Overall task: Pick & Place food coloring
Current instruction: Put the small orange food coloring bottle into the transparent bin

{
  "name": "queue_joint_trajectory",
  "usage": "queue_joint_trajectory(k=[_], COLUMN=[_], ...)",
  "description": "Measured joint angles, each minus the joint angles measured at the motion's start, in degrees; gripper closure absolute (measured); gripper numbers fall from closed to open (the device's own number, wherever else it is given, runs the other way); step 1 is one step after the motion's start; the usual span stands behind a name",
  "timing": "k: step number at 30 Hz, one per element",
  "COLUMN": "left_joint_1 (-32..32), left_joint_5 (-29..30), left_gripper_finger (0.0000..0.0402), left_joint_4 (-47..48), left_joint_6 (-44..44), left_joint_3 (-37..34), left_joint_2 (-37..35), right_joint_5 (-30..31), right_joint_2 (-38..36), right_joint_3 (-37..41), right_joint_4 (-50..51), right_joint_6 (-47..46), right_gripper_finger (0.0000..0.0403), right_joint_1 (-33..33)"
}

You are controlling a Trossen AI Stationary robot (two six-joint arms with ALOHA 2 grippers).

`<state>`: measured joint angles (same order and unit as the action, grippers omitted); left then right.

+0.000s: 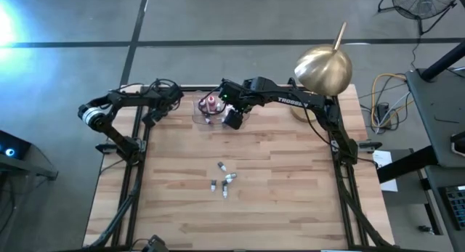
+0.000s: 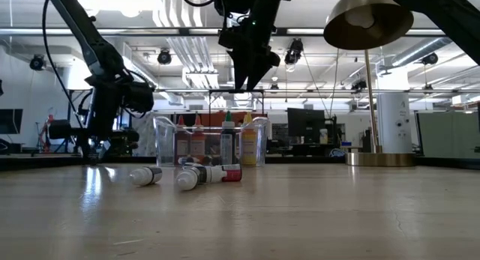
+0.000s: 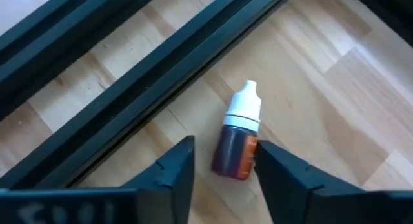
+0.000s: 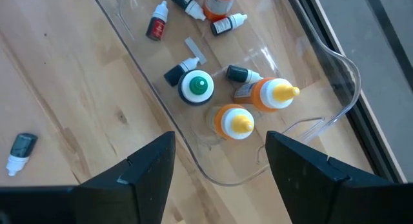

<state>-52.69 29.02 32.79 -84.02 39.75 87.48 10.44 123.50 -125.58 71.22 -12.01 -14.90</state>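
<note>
A dark food coloring bottle (image 3: 235,143) with an orange label and a white cap lies on its side near the table's far left edge. My left gripper (image 3: 226,150) is open and low over it, one finger on each side of its body. My right gripper (image 4: 221,143) is open and hangs above the clear tray (image 4: 335,62). In the tray stand two orange bottles (image 4: 235,121) and a green-capped one (image 4: 195,86), with smaller ones lying around them. Several small bottles (image 1: 224,181) lie on their sides mid-table. My left gripper comes at the dark bottle from above, its fingers straddling the bottle's lower body (image 3: 242,159) across its length. One finger (image 3: 271,162) lies right beside the orange label. I cannot tell whether it touches. The bottle rests flat on the table.
A brass lamp (image 1: 323,67) stands at the table's far right corner. Black frame rails (image 3: 129,88) run along the table edge beside the dark bottle. Several loose small bottles lie on the wood outside the tray. Bare wood (image 1: 290,201) spreads toward the near edge.
</note>
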Motion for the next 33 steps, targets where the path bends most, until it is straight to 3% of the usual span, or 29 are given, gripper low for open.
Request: queue_joint_trajectory(k=[9, 17, 24, 30, 33], left_joint_1=[0.3, 4.7, 15.6, 26.6, 29.6], left_joint_5=[0.1, -3.0, 3.1, 4.9, -4.4], left_gripper_finger=[0.0342, 0.0346, 0.0346, 0.0346, 0.0346], left_joint_4=[0.4, -0.3, -0.7, -12.9, -24.2], left_joint_6=[0.1, 5.8, 14.0, 29.2, 39.4], left_joint_3=[-0.7, 1.3, 2.7, 3.0, 2.1], left_joint_2=[0.0, -3.5, -13.4, -23.0, -25.5], right_joint_5=[0.0, 0.2, 2.2, 3.3, 3.4], right_joint_2=[0.0, -0.5, -2.8, -3.6, -4.3], right_joint_3=[0.0, 0.0, 0.0, 0.0, 0.0], right_joint_4=[0.0, -0.7, -2.8, -2.7, -2.9], right_joint_6=[0.0, -1.0, -1.1, -0.9, -0.7], right_gripper_finger=[0.017, 0.017, 0.017, 0.017, 0.017], right_joint_1=[0.0, 0.0, 0.0, 0.0, 0.0])
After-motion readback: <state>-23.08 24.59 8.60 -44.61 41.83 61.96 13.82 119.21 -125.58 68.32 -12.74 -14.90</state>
